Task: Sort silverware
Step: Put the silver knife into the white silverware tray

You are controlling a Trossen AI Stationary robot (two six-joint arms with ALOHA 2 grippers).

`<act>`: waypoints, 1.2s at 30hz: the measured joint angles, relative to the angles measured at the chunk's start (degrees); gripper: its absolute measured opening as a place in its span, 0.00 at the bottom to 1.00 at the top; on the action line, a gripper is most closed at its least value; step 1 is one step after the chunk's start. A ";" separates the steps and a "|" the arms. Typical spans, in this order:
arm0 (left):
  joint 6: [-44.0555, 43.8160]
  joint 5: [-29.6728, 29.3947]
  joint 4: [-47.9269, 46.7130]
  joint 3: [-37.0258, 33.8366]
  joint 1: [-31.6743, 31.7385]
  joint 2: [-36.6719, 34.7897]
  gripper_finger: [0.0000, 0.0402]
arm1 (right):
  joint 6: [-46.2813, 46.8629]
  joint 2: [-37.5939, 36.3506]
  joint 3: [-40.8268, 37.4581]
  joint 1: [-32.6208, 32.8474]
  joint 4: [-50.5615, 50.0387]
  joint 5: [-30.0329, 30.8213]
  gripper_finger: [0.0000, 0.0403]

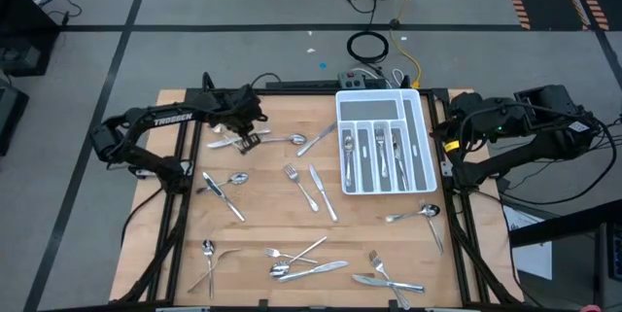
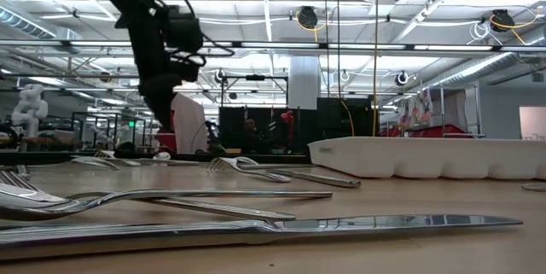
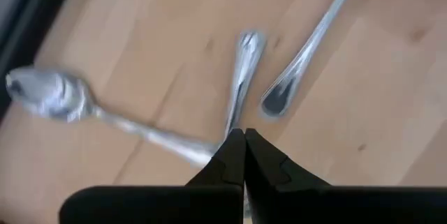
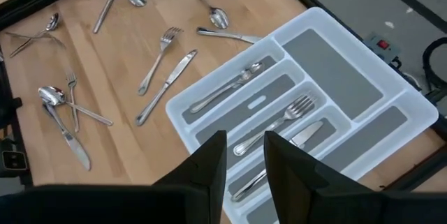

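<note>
Several silver forks, spoons and knives lie scattered on the wooden table (image 1: 262, 210). A few lie in the white compartmented tray (image 1: 342, 108) at the far right. My left gripper (image 1: 249, 137) is at the far left, shut and empty, above a slim silver piece (image 3: 241, 77), a spoon (image 3: 49, 95) and another handle (image 3: 279, 102). In the low view my left gripper (image 2: 166, 107) stands above the table top. My right gripper (image 4: 244, 158) is open and empty at the table's right edge, beside the tray (image 4: 391, 77). The slim silver piece lies on the table beneath my left gripper's two fingertips (image 3: 234, 147). The piece runs on from beneath the fingertips, with its rounded end (image 3: 249, 41) farthest from them.
Loose pieces lie near the table's front edge (image 1: 311, 265) and in the middle (image 1: 311, 188); a spoon (image 1: 413, 215) lies below the tray. A power strip and cables (image 1: 369, 77) lie beyond the far edge. The black frame (image 1: 185, 171) runs along both sides.
</note>
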 joint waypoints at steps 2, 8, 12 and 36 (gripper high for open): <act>0.02 0.00 0.20 1.46 -1.11 0.00 0.00 | -0.06 0.00 0.00 0.02 -0.06 1.00 0.22; 0.05 -0.10 3.00 6.67 -4.73 0.00 0.00 | -0.09 0.00 0.00 0.02 -1.29 1.28 0.22; 0.46 -0.24 3.93 10.46 -6.72 -0.01 0.00 | 0.11 0.00 0.01 0.01 -1.34 3.64 0.22; 4.57 0.51 -10.94 6.70 3.31 13.02 0.39 | -3.65 1.01 0.02 0.02 -1.42 3.56 0.43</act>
